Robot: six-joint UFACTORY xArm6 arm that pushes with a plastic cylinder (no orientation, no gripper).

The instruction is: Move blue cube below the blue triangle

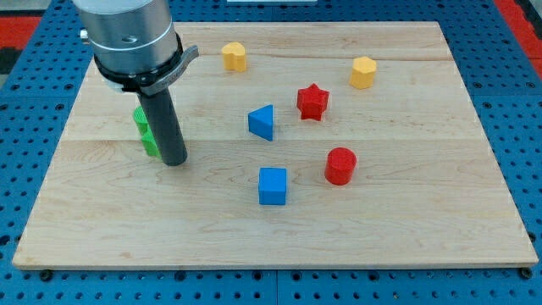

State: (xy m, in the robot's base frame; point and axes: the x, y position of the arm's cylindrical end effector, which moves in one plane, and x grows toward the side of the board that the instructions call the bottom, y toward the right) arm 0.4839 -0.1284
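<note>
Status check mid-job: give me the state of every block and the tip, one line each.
blue cube: flat on the board, already below the blue triangle, apart from it.
blue triangle: untouched.
red star: free-standing.
red cylinder: upright, right of the cube.
yellow block: near the view's top.
second yellow block: upper right.
green block: partly hidden by the rod.
my tip: beside the green block, far left of the cube.

Pale grained wooden board (406,229), matt blue cube (273,185), dull dark rod (166,127).
</note>
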